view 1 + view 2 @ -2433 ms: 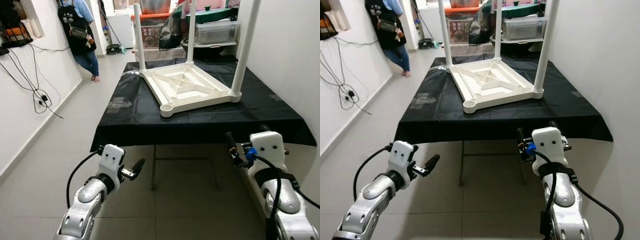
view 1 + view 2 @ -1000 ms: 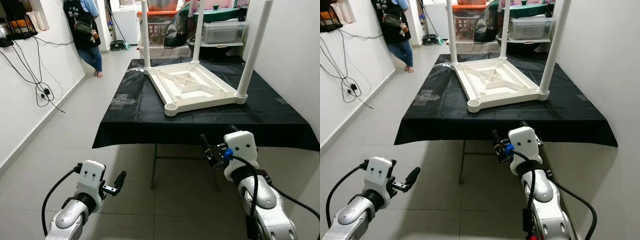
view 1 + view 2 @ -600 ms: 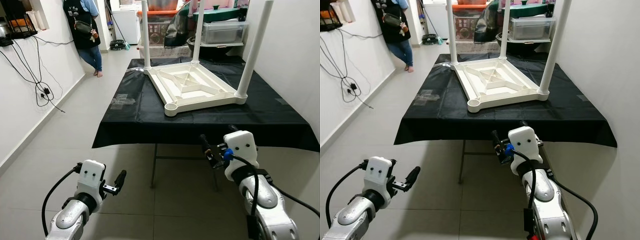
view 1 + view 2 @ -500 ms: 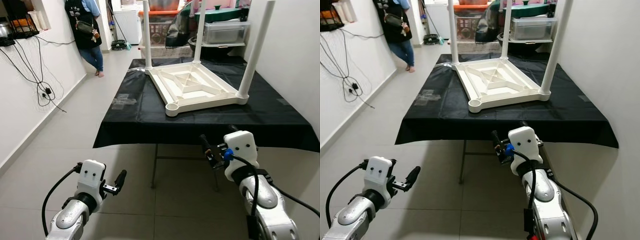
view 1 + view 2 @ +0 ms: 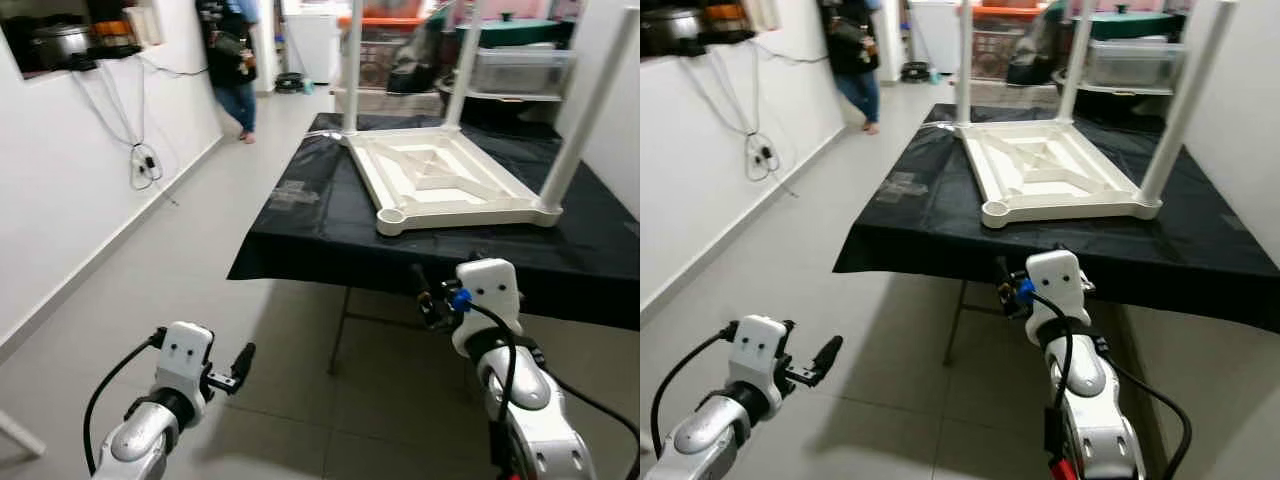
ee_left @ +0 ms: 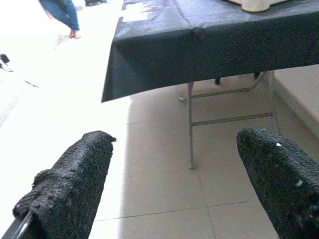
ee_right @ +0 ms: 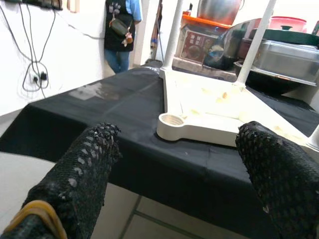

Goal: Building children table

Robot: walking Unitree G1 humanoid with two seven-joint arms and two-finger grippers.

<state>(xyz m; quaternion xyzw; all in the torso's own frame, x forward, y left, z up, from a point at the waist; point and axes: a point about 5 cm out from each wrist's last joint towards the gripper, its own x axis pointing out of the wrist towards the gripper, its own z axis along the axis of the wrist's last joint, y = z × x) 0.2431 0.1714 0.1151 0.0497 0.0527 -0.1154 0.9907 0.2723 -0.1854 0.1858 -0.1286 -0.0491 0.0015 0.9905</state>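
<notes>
A white children's table lies upside down on a black-covered table. Three white legs stand up from its corners, one at the far left and one at the near right. The near-left corner socket has no leg in it and also shows in the right wrist view. My right gripper is open a little higher than the black table's front edge, pointing at that corner. My left gripper is open about level with the table top, to the left of the table, with nothing in it.
A person stands at the far end of the passage by the white wall. Cables hang down that wall under a shelf with a pot. Storage boxes are stacked behind the table. Tiled floor stretches along the left.
The head camera has swung left, so the table sits further right in the picture. Both grippers keep the same open pose relative to my body.
</notes>
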